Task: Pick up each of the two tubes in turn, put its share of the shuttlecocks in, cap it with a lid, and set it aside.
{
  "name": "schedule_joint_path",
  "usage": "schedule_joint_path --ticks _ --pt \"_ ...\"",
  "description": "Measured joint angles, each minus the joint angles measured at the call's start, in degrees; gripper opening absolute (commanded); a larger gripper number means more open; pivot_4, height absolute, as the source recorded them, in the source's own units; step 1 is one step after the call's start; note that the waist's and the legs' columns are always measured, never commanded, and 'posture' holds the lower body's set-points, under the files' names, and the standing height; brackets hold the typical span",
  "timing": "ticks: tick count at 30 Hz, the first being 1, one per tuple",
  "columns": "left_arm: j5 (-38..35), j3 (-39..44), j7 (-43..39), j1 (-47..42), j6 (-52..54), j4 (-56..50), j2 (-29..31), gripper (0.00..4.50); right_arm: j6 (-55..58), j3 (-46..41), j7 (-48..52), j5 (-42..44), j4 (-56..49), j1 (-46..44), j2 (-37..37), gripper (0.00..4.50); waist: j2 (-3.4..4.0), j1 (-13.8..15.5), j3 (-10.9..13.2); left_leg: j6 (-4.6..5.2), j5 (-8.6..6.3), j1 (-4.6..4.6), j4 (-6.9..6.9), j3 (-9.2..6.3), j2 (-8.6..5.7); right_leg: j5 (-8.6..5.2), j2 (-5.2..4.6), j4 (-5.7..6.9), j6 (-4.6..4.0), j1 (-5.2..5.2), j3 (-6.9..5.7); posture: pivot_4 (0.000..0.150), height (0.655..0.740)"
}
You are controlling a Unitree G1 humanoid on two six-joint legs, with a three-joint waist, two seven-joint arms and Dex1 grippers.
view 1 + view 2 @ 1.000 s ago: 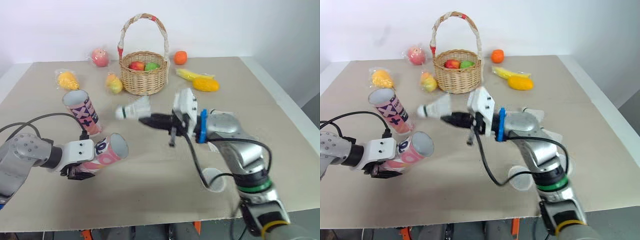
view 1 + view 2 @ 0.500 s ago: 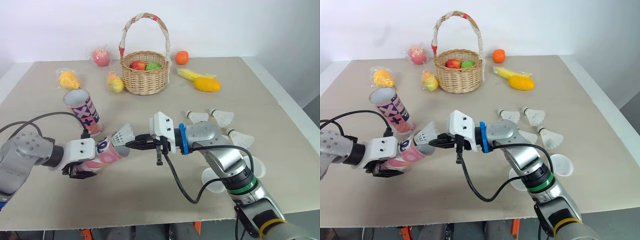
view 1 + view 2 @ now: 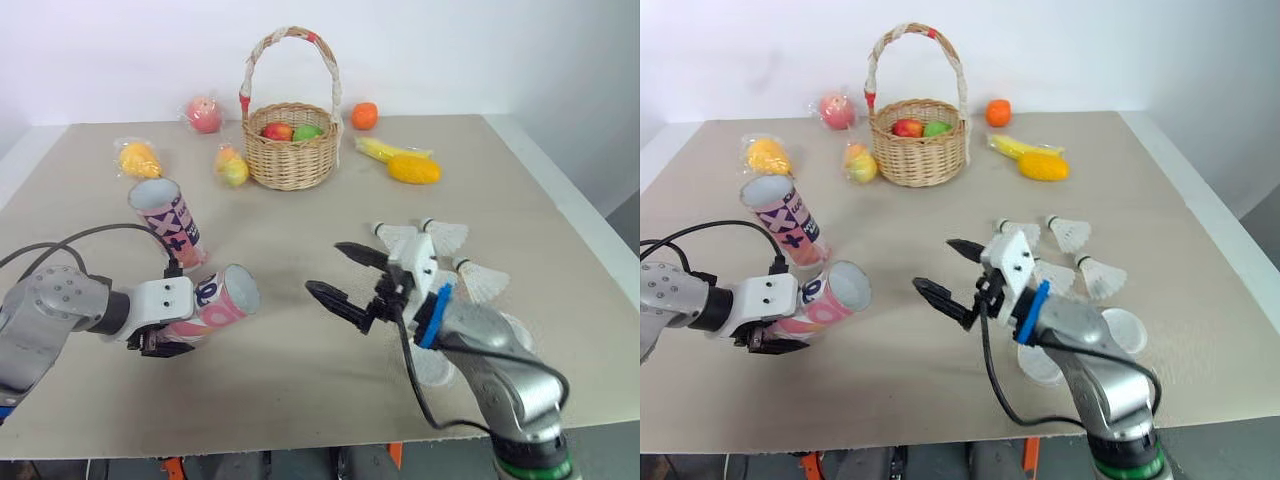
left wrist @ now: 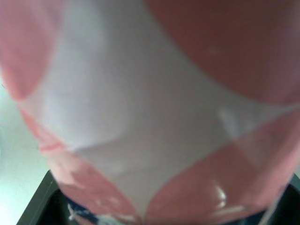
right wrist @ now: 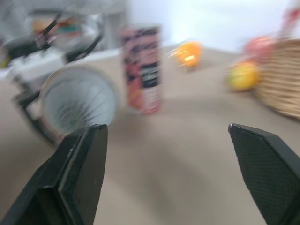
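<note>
Release at the tube: the right gripper (image 3: 325, 268), fingers spread wide and empty, hangs over the middle of the table (image 3: 300, 400), drawn back from the tube (image 3: 215, 305) into whose mouth it was pressing a shuttlecock (image 5: 82, 105) half a second ago; nothing is between its fingers now, and the right wrist view shows pale feather ribs inside the tube's open mouth, so the drop looks done; the left gripper (image 3: 160, 338) stays clamped round the tube's lower end, holding it tilted just above the table on the robot's left, mouth turned towards the right arm; the second tube (image 3: 168, 222) stands upright just behind it, open and untouched; loose shuttlecocks (image 3: 445, 237), at least three, lie in a cluster on the right just beyond the right gripper; two lids (image 3: 1123, 328) sit nearer the front edge on that side, partly behind the arm; the basket (image 3: 290, 155) at the back plays no part; the first tube appears part-filled, with more to fetch from the cluster before a lid goes on; the next reach likely calls for the right arm to swing back to the cluster while the left holds the mouth steady.
</note>
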Motion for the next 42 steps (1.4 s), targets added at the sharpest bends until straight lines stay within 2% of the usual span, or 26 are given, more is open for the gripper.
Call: schedule_joint_path --ticks 5,11,19,30,34,38,40,42 --pt "-0.2 -0.2 -0.1 -0.2 0.0 0.0 -0.4 3.18 1.2 -9.0 -6.6 1.3 -6.3 11.7 -0.7 4.46 -0.01 0.0 0.0 -0.01 0.0 0.03 0.01 0.13 -0.14 0.03 -0.15 -0.02 0.14 0.03 0.13 0.15 0.74" --pt "0.3 -1.9 -0.3 -2.1 -0.1 0.9 -1.3 3.18 -2.5 -14.9 -7.7 -1.0 -6.6 22.2 -3.2 4.46 -0.01 0.0 0.0 0.01 0.01 0.15 0.01 0.22 -0.26 -0.09 -0.25 -0.02 0.02 0.12 0.21 0.15 0.74" --pt "0.8 -3.2 -0.2 -3.4 -0.1 1.4 -2.3 3.18 -4.0 -14.7 -10.2 -4.3 -2.4 22.7 -4.0 4.46 -0.04 0.0 -0.1 0.05 0.04 0.31 0.05 0.34 -0.32 -0.06 -0.32 -0.03 0.04 0.27 0.36 0.15 0.74" --pt "0.9 -3.0 0.4 -3.0 1.2 0.4 -2.4 3.18 1.5 -10.9 -13.6 -6.5 9.5 9.9 -3.8 4.46 -0.01 0.0 -0.1 0.06 0.04 0.31 0.05 0.38 -0.37 -0.04 -0.31 -0.03 0.1 0.27 0.45 0.15 0.74" --pt "0.8 -2.6 1.2 -2.4 2.2 -0.7 -2.4 3.18 3.5 -11.1 -15.1 -6.3 12.0 7.4 -3.0 2.75 -0.01 0.1 -0.1 0.06 0.04 0.27 0.05 0.35 -0.39 0.01 -0.33 -0.03 0.31 0.26 0.45 0.15 0.74" --pt "0.8 -2.2 1.6 -1.7 2.6 -1.3 -2.4 3.18 4.7 -11.2 -15.5 -5.3 13.0 6.7 -2.1 0.78 0.0 0.0 -0.1 0.07 0.03 0.28 0.04 0.36 -0.38 0.03 -0.32 -0.04 0.34 0.25 0.45 0.15 0.74" --pt "0.8 -2.0 1.9 -1.4 2.6 -1.5 -2.4 3.18 4.9 -11.4 -15.6 -5.0 13.1 6.3 -1.9 0.11 0.0 0.0 -0.1 0.07 0.03 0.28 0.04 0.36 -0.38 0.01 -0.32 -0.03 0.29 0.25 0.46 0.15 0.74" --pt "0.7 -1.7 2.3 -1.0 2.6 -1.9 -2.4 3.18 4.9 -11.8 -16.1 -4.7 13.1 6.1 -1.5 0.11 0.0 0.0 -0.1 0.07 0.03 0.28 0.04 0.36 -0.38 0.01 -0.32 -0.04 0.29 0.25 0.46 0.15 0.74"
